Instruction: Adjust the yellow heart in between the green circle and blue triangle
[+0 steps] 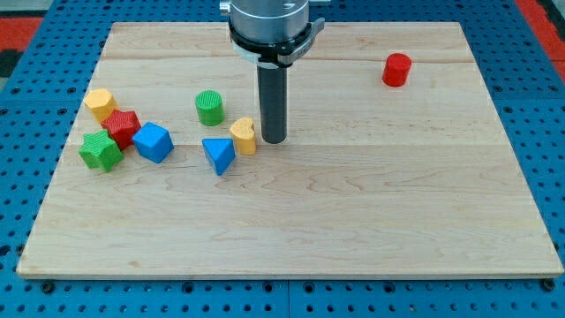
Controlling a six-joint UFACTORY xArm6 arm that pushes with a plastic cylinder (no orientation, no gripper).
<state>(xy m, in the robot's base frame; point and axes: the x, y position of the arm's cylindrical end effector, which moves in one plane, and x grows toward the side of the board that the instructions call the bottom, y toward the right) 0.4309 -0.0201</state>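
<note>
The yellow heart (244, 135) lies left of the board's middle, touching or nearly touching the blue triangle (218, 155) at its lower left. The green circle (209, 107) stands apart, up and to the left of the heart. My tip (273, 140) is right beside the heart's right side, about touching it. The rod rises from there to the arm's mount at the view's top.
A cluster at the view's left holds a yellow hexagon (100, 103), a red star (123, 127), a green star (101, 151) and a blue cube (153, 142). A red cylinder (396, 70) stands at the upper right. The wooden board (371, 212) sits on a blue pegboard.
</note>
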